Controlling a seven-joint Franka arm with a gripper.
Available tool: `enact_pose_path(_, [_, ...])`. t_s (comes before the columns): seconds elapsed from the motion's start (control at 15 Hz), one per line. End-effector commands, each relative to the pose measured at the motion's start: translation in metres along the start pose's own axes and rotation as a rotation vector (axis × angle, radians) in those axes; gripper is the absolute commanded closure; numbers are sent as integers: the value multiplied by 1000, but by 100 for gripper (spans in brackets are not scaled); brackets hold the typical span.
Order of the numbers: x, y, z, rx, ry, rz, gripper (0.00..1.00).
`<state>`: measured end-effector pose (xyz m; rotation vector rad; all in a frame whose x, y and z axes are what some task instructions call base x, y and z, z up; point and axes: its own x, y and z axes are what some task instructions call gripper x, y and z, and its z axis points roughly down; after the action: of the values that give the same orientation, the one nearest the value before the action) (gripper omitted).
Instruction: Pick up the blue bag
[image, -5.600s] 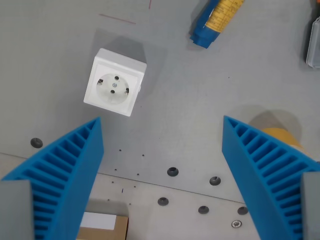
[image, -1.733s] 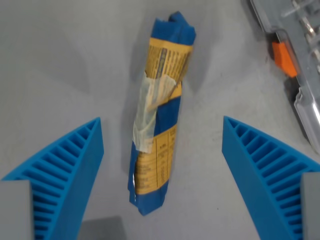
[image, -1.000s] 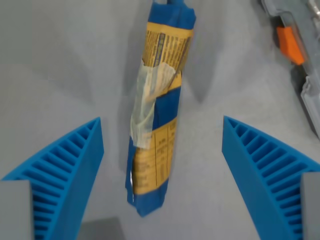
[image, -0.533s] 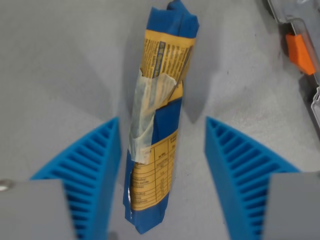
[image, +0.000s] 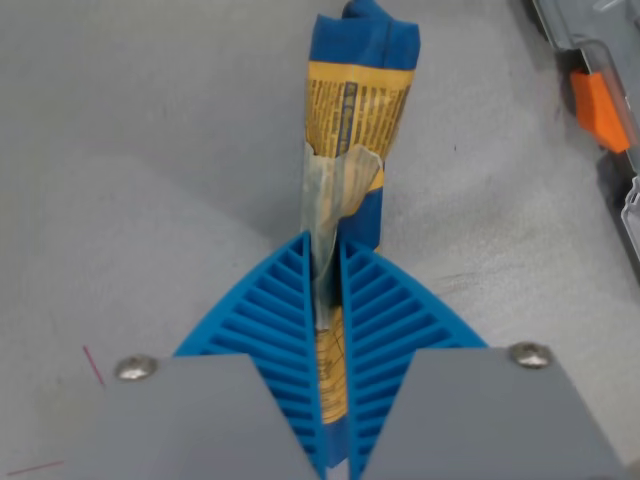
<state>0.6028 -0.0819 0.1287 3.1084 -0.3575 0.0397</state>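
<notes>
Claw (image: 328, 290) clenched on the blue bag (image: 352, 150), ribbed fingers (image: 275, 320) pinching its near half flat between them. Beyond the grip, bag stretched away along the gray tabletop (image: 150, 150), far end toward the top edge. Best lifted straight up and slowly, squeeze kept firm against slipping wrapper. Clear of the tool case (image: 600, 110) at the wrist view's right.
</notes>
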Motion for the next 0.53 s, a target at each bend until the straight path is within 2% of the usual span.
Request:
enact_pose_path(0.07, [-5,0,-1,34,77,22,100])
enact_pose_path(0.13, [-5,0,-1,34,77,22,100])
enact_pose_path(0.53, [-9,4,-31,31,55,20,100])
